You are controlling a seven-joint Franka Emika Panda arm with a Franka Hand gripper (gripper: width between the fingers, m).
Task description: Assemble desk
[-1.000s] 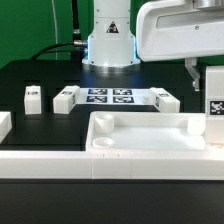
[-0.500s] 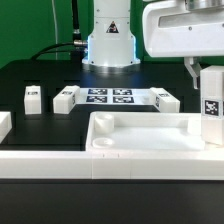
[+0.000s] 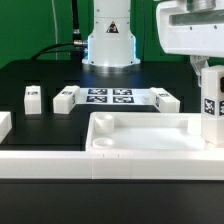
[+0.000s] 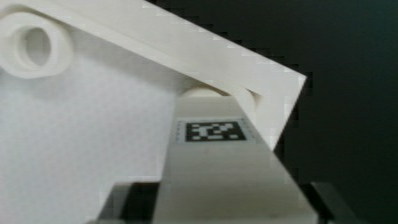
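- One leg (image 3: pixel 211 105) stands upright at the tabletop's (image 3: pixel 150 148) corner on the exterior view's right, its black-and-white tag (image 3: pixel 212 104) facing the camera.
- Its lower end is down at the tabletop's rim; whether it sits in a socket is hidden from that view.
- The gripper (image 4: pixel 226 207) hangs over the top of this leg, with a light grey finger (image 3: pixel 194 68) just beside the leg's upper end.
- In the wrist view the leg runs down between the two fingers, and a grey pad (image 4: pixel 135 205) shows on either side of it.
- Whether the pads press on the leg or stand just off it, I cannot tell.
- The wrist view also shows the leg's far end meeting the tabletop's corner wall, and a round socket hole (image 4: pixel 32 48) in the neighbouring corner.
- The tabletop lies flat, open side up, near the front of the black table (image 3: pixel 40 75), just behind a long white rail (image 3: pixel 60 166).
- Three more legs rest apart on the table behind it: two (image 3: pixel 32 97) (image 3: pixel 65 98) toward the exterior view's left, and one (image 3: pixel 165 100) toward its right.
- The marker board (image 3: pixel 110 97) lies flat between the second and third of these, in front of the robot's base (image 3: pixel 108 45).
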